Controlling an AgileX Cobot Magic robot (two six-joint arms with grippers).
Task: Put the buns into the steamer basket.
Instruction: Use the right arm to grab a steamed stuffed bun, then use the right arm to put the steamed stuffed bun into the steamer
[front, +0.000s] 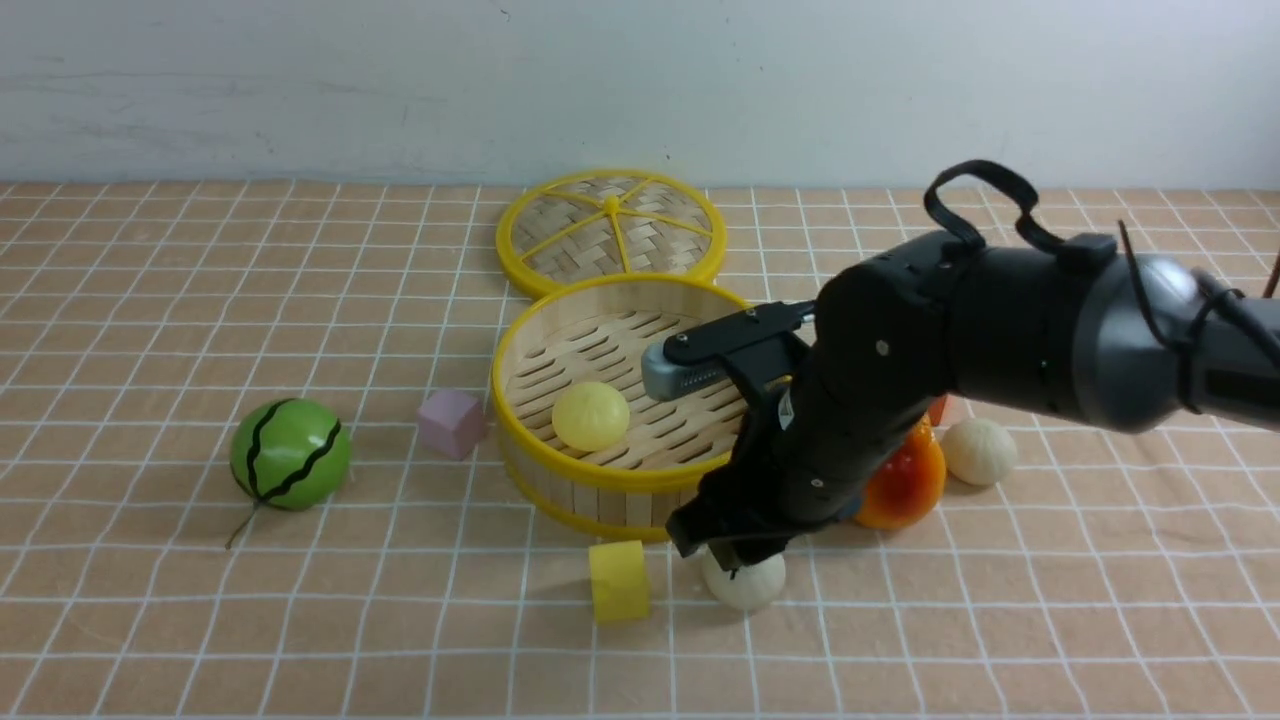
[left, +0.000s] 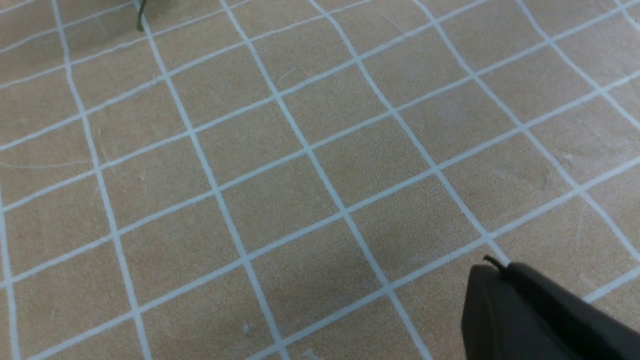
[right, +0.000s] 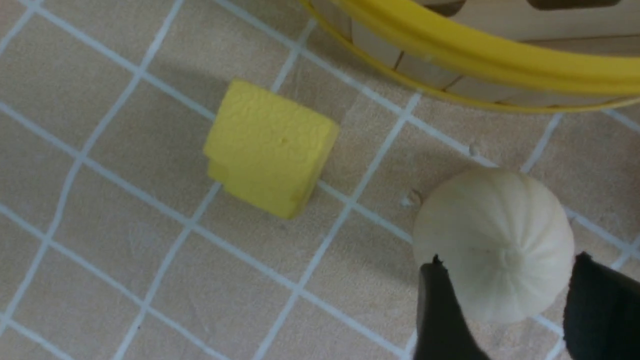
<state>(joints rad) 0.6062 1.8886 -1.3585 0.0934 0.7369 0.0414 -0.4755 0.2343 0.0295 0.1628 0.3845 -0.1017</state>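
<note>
Steamer basket (front: 497, 390) upright; pale yellow bun (front: 591, 416) inside; off-white bun (front: 748, 586) just before front wall; second off-white bun (front: 980, 452) to right.

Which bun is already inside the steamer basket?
The pale yellow bun, on the steamer basket slats. The near off-white bun and the right-hand off-white bun lie outside it.

Matt pleated bun (right: 492, 240) (slatted bamboo basket (front: 590, 500))

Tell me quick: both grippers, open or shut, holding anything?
Left gripper: shut, nothing seen in it.
Right gripper: open, jaws either side of the off-white bun, not closed on it.
</note>
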